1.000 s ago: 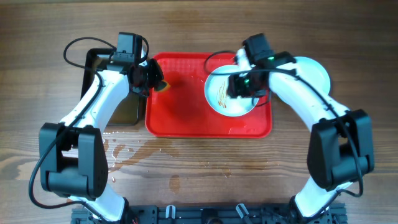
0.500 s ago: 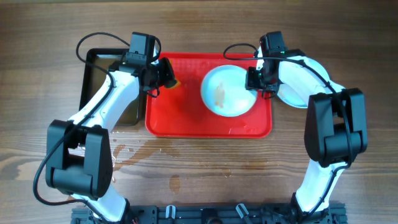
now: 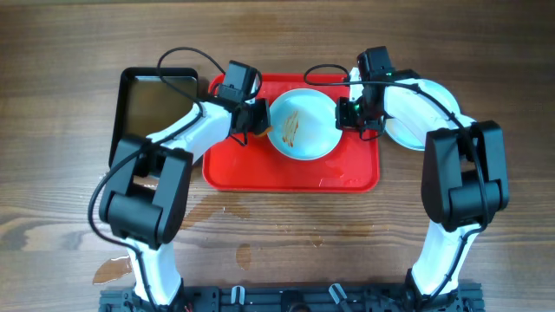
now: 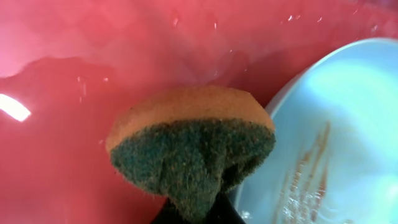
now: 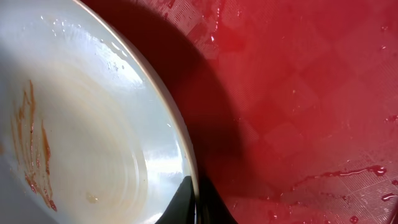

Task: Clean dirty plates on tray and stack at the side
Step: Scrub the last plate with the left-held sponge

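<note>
- Overhead, I see the red tray (image 3: 290, 169) in the middle of the wooden table (image 3: 486, 52). One pale blue plate (image 3: 301, 124) sits over its upper half, with brown streaks at its centre.
- The left gripper (image 3: 259, 119) is at the plate's left rim, clamped on a sponge (image 3: 263, 130). The right gripper (image 3: 345, 113) is at the plate's right rim.
- A second plate (image 3: 414, 130) lies on the table just right of the tray, partly hidden by the right arm. I cannot count how many are there. A black pan (image 3: 147, 104) lies left of the tray, and a puddle (image 3: 113, 270) lies near the front edge.
- On the left wrist view, the sponge (image 4: 193, 146), orange above and dark green below, is pinched between the fingers at the bottom edge. It is over the wet tray (image 4: 74, 93), right at the streaked plate's (image 4: 336, 130) rim. I cannot tell whether it touches.
- On the right wrist view, the fingers (image 5: 180, 205) are closed on the plate's (image 5: 93, 124) rim, one inside and one outside. The rim casts a dark shadow on the tray (image 5: 305, 93).
</note>
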Motion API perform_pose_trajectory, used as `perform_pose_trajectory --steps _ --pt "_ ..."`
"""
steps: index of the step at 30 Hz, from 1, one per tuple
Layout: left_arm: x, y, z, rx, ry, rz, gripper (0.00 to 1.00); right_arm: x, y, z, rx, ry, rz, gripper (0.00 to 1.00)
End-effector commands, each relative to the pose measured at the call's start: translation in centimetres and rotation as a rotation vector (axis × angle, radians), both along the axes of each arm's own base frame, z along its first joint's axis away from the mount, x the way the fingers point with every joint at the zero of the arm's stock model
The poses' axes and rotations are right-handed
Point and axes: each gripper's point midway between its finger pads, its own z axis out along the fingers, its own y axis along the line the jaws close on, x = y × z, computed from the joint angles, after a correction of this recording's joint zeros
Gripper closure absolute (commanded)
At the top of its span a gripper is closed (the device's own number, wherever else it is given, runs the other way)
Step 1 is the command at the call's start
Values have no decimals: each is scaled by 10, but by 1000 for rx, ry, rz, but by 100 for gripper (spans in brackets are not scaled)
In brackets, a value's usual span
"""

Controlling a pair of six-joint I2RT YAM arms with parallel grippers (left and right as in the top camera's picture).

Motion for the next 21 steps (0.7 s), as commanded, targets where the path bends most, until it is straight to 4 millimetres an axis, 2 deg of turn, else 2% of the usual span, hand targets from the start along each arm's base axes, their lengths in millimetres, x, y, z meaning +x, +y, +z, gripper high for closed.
perform_pose_trajectory --steps 1,2,4,6,8,9,13,14,15,18,21 --pt "-12 -28 -16 -75 26 -182 96 -12 1 -22 -16 54 32 96" --pt "-13 -31 -14 -89 23 -210 96 -12 1 -22 -16 54 32 96" --pt "-3 -29 9 -107 -27 -199 96 -12 1 -22 -16 54 33 96" --pt "8 -30 49 -159 -105 -203 96 -12 1 -22 -16 53 39 96" --pt "11 -35 72 -176 -156 -216 96 -12 1 -22 -16 53 39 96" --pt "7 -40 67 -171 -145 -232 96 -12 1 -22 -16 53 39 96" --pt "-10 -55 21 -115 -60 -282 96 -12 1 -22 -16 53 40 96" --pt "-14 -54 10 -80 -40 -278 96 -12 1 -22 -16 53 40 96" --pt "-14 -42 3 -10 -28 -245 96 -12 1 -22 -17 52 40 96" --pt "-10 -22 6 43 -18 -199 96 -12 1 -22 -17 51 44 96" --pt "-4 -7 24 51 -38 -142 96 -12 1 -22 -17 51 44 96"
